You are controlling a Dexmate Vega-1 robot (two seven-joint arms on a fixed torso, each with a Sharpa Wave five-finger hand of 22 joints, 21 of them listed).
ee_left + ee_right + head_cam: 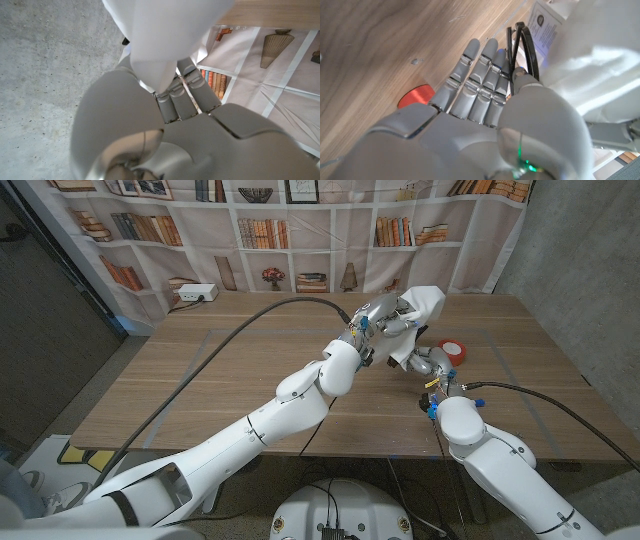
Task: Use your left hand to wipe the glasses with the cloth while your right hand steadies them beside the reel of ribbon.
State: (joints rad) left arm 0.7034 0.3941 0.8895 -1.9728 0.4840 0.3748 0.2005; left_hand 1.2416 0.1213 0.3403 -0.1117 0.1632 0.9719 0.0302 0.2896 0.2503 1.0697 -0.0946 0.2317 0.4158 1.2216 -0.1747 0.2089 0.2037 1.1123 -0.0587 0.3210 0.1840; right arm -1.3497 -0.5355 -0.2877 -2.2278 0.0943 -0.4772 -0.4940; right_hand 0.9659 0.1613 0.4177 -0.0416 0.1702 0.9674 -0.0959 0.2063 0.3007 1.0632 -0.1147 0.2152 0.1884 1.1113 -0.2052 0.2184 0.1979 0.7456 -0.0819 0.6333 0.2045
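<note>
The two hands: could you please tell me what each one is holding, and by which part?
The left hand holds the white cloth, bunched in its fingers. The right hand holds the glasses by the frame, between thumb and fingers.

White cloth (424, 306) hangs draped above the counter's far right part. Black-framed glasses (524, 49) are held near it in the right hand. Red ribbon reel (455, 350) lies flat just beside, nearer the right edge.

Wood-grain surface (230, 370) matt; cloth (425, 305) soft white fabric; glasses (522, 50) glossy black plastic; fingers (480, 75) smooth grey plastic; ribbon reel (455, 350) red.
</note>
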